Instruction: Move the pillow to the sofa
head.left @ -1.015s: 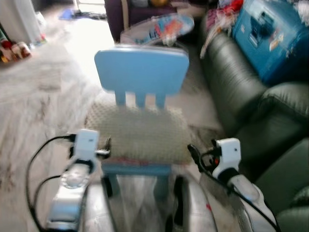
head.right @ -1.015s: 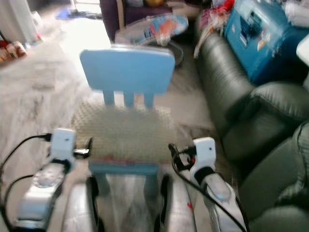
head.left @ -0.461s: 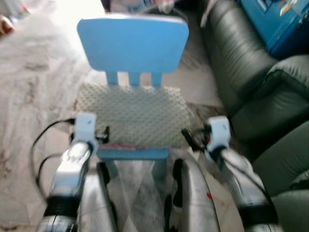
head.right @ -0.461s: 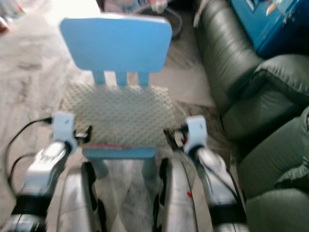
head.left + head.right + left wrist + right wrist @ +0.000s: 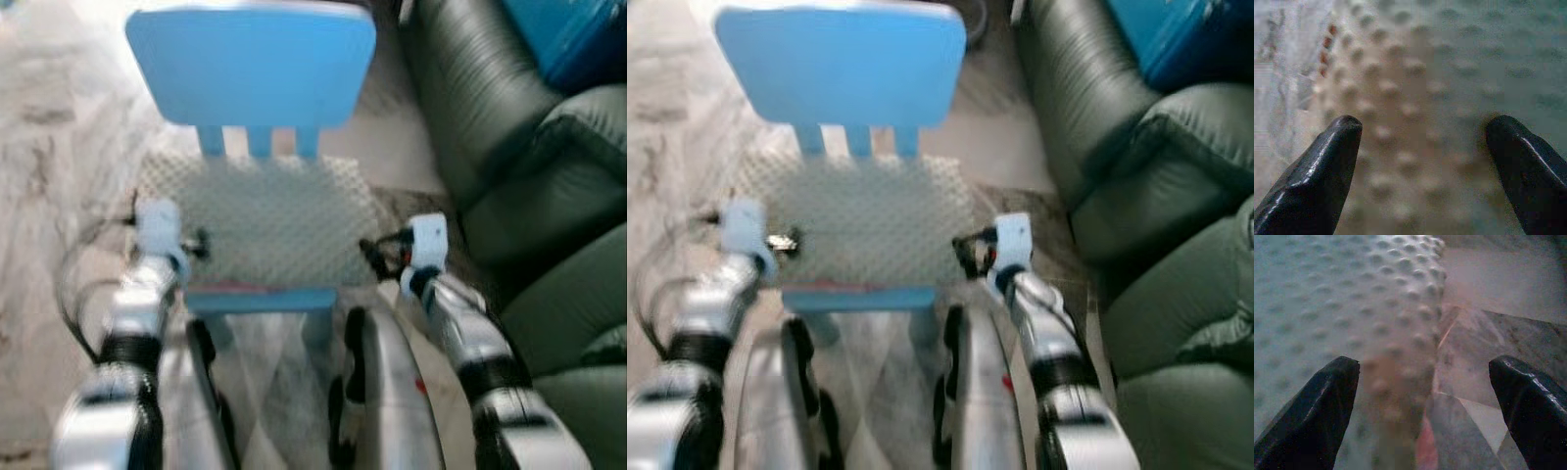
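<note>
The pillow (image 5: 257, 220), pale and covered in little bumps, lies flat on the seat of a small blue chair (image 5: 253, 65), filling it from the slatted back to the front edge and spilling a bit over both sides. The left gripper (image 5: 1425, 147) is right down over its left edge with fingers spread wide, nothing between them yet but dimpled fabric. The right gripper (image 5: 1425, 382) sits at the pillow's right edge, also spread wide, one finger over the cushion and the other out over the floor (image 5: 1484, 357). The head views are blurred, so I can't quite say whether either finger already touches the cloth.

This looks to me like the reach just before the grab. Next, I'd guess, both grippers need to press in and close on opposite edges, lift the pillow clear of the chair back, then turn right toward the dark green sofa (image 5: 490, 117), which stands just beside the chair.
</note>
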Tool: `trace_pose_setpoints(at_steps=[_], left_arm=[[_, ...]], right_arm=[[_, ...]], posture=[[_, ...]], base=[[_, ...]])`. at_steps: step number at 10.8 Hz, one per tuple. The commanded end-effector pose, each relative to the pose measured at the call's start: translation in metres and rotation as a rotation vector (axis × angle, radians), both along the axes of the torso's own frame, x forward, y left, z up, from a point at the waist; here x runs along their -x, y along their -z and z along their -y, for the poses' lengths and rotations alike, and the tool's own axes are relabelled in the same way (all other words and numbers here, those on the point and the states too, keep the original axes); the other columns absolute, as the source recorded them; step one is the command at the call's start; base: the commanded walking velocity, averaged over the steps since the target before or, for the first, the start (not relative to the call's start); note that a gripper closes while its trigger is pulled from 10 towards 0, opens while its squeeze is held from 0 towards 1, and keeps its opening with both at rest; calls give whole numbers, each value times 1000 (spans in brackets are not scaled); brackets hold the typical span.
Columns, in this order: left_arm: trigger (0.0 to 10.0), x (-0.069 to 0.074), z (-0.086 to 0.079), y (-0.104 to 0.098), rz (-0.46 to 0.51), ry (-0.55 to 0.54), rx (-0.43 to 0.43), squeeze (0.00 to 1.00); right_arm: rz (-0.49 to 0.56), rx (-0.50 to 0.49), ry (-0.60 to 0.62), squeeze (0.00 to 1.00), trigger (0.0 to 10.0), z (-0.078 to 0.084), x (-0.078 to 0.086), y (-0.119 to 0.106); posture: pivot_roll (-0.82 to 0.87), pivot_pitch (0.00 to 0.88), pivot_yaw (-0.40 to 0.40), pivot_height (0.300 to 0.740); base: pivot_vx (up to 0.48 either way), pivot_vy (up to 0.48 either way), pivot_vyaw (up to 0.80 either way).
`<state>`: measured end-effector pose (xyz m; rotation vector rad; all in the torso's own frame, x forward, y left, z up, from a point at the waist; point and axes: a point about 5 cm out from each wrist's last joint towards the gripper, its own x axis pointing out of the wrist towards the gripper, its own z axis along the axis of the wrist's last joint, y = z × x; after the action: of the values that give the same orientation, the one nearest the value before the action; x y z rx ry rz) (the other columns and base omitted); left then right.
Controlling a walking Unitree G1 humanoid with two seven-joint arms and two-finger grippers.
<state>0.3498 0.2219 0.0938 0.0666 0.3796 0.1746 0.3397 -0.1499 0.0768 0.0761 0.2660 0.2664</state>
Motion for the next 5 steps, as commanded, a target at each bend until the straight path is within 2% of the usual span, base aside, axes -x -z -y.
trace_pose_setpoints(at_steps=[1,3,4,5], left_arm=[[10000,1,-6,4,-9,-28,-10,0],[10000,-2,-11,1,-8,-38,-23,0],[10000,0,-13,9,-40,-38,-20,0],[10000,3,-21,14,-54,-60,-48,0]], right_arm=[[-13,-14,28,0,10000,1,2,7],[-5,-21,40,0,10000,-1,-3,7],[-8,-19,47,0,10000,-2,-4,9],[33,-30,55,0,10000,-8,-9,5]], posture=[[-19,276,-73,517],[-17,277,-73,517],[-17,280,-72,517],[-21,282,-73,517]], base=[[0,0,0],[0,0,0],[0,0,0],[0,0,0]])
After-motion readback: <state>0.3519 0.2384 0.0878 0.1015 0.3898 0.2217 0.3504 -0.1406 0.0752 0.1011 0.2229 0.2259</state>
